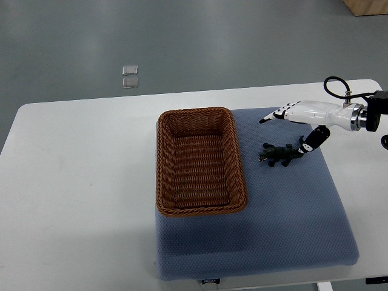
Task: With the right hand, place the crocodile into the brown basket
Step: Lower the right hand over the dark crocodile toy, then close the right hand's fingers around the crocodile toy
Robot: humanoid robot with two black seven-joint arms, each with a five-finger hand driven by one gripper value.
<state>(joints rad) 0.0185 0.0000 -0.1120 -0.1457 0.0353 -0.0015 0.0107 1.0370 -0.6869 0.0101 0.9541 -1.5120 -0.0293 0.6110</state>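
A small dark green toy crocodile [277, 155] lies on the blue mat [291, 212], just right of the brown wicker basket [163, 176], which holds nothing. My right hand [290, 128] reaches in from the right edge and hovers over the crocodile's tail end. Its white fingers [280, 114] stretch out above and beyond the toy, and the thumb [313, 140] hangs down by the tail. The hand is open and grips nothing. The left arm is out of view.
The mat covers the right half of a white table [79, 194]. Two small clear squares [130, 76] lie on the grey floor beyond the table's far edge. A wooden corner [370, 6] shows at the top right.
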